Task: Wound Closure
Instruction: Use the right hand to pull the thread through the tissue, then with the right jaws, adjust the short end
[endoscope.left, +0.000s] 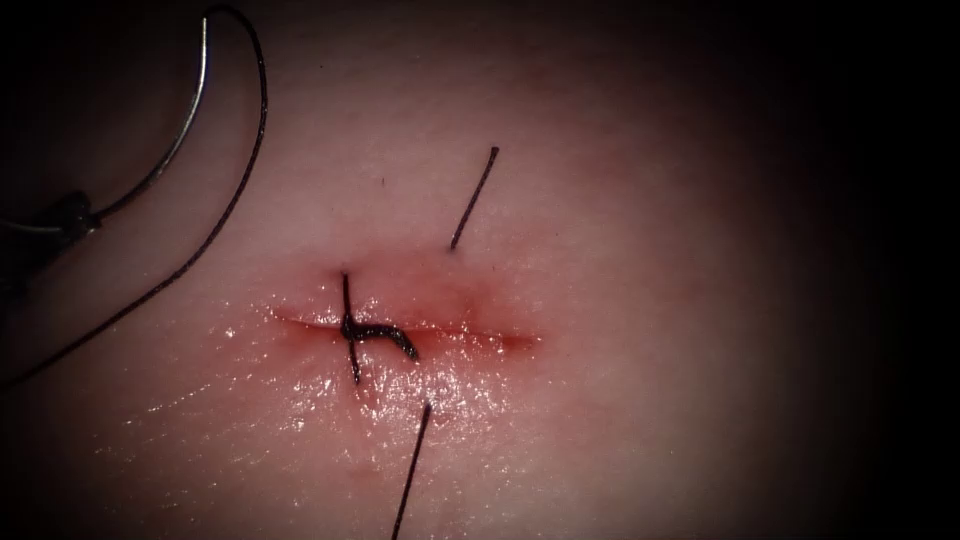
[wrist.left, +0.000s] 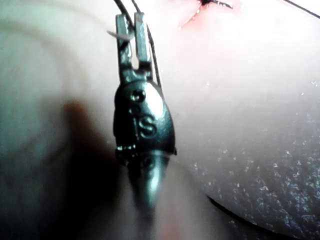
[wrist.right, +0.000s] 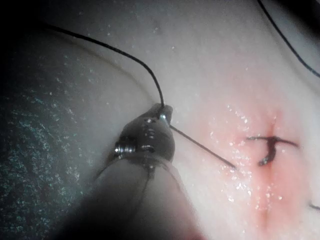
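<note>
one needle (endoscope.left: 166, 160): out of the tissue (endoscope.left: 650, 300), well left of the cut (endoscope.left: 500, 338), near the edge.
left tool (endoscope.left: 68, 217): jaws clamped on the needle partway along its curve, away from the thread end.
thread (endoscope.left: 264, 100): loops off the needle's end and runs down-left.
right tool (wrist.right: 162, 112): jaws closed on the thread.
one knot (endoscope.left: 372, 332): sits across the cut.
two strands: upper strand (endoscope.left: 475, 195) and lower strand (endoscope.left: 412, 468) flank the cut; open tissue to the right.
</note>
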